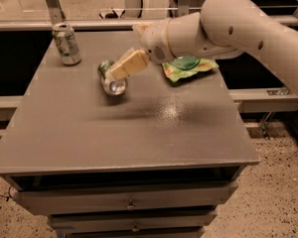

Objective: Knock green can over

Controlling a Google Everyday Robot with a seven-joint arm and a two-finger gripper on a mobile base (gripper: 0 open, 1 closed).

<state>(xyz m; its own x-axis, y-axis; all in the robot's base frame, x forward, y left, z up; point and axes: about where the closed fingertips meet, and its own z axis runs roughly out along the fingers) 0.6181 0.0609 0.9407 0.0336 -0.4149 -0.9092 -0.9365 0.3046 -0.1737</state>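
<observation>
Lying on its side on the grey bench [139,133]: one green can [112,81], left of the bench's middle, round silver end turned toward the camera, green body pointing away.

Item: gripper [125,51], reaching in from the right on a thick white arm [238,24], held over the can. Fingers [131,63] pale yellow and spread wide, holding nothing. The lower one slants down over the can's upper side, and whether it touches cannot be told. The tip of the other shows higher, near the wrist.

Item: whitish can [67,43] with green markings, upright at the far left corner, well apart from the green can.

Item: flat green snack bag [188,66], on the right of the bench, partly under the arm.

Item: drawers [129,200] with small knobs, below the bench top.
</observation>
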